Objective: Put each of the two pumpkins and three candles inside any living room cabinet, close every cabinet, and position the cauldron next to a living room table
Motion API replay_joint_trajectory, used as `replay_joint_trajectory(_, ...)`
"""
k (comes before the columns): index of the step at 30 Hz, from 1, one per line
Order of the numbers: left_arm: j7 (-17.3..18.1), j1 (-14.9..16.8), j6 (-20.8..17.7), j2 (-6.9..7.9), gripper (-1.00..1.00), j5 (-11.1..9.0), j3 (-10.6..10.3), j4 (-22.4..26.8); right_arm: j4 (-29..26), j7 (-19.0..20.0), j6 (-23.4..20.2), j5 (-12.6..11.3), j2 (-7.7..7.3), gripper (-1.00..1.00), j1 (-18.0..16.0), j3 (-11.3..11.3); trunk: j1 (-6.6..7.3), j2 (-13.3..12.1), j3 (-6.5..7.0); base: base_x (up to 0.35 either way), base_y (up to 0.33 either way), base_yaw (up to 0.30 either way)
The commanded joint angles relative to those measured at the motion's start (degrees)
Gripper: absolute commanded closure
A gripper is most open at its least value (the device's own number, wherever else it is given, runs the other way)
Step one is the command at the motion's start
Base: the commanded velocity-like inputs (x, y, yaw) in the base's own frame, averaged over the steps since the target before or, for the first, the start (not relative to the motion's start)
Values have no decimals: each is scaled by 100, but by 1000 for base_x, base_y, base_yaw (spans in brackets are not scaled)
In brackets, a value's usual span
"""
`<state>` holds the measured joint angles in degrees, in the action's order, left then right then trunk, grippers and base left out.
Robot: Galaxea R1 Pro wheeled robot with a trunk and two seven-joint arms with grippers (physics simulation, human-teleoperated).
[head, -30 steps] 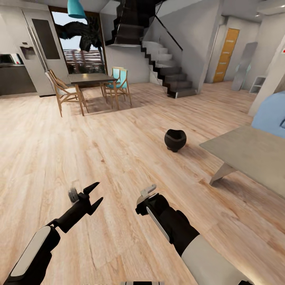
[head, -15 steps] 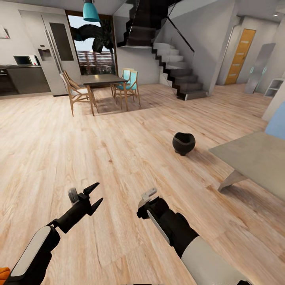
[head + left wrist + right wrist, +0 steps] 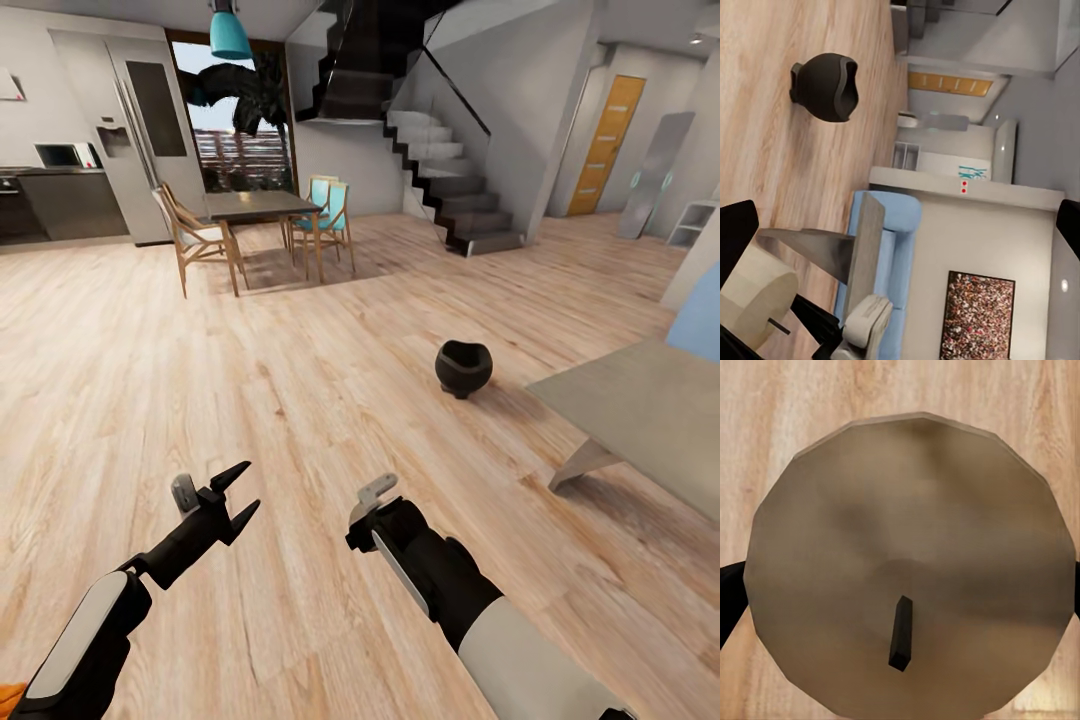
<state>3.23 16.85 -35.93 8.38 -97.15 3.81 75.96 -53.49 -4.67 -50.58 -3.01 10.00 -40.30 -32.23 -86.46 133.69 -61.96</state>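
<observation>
Cauldron (image 3: 463, 367) upright beside table (image 3: 640, 400).

One black cauldron (image 3: 464, 366) stands on the wood floor (image 3: 300, 400). There are two tables: one low grey table (image 3: 640, 410) and one dark dining table (image 3: 255, 205). One candle (image 3: 907, 577) with a black wick is seen. One staircase (image 3: 450, 190), one orange door (image 3: 605, 145) and one teal lamp (image 3: 230, 35) are there.
</observation>
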Motion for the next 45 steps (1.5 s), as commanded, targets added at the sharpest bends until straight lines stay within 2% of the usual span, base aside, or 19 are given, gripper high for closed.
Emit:
replay_joint_trajectory(1, 11, 3, -28, 1, -100, -5, 6, -2, -3, -52, -24, -41, 0, 100, -4, -11, 23, -40, 14, 0, 0, 0)
replay_joint_trajectory(11, 11, 3, -35, 6, -100, -5, 6, -2, 1, -57, -30, -35, 0, 100, -4, -11, 243, -441, 193, 0, 0, 45)
replay_joint_trajectory(45, 11, 3, -37, 13, -100, -14, 15, -46, 23, -61, -31, -33, 0, 100, -4, -17, 990, -1804, 804, 0, 0, 288)
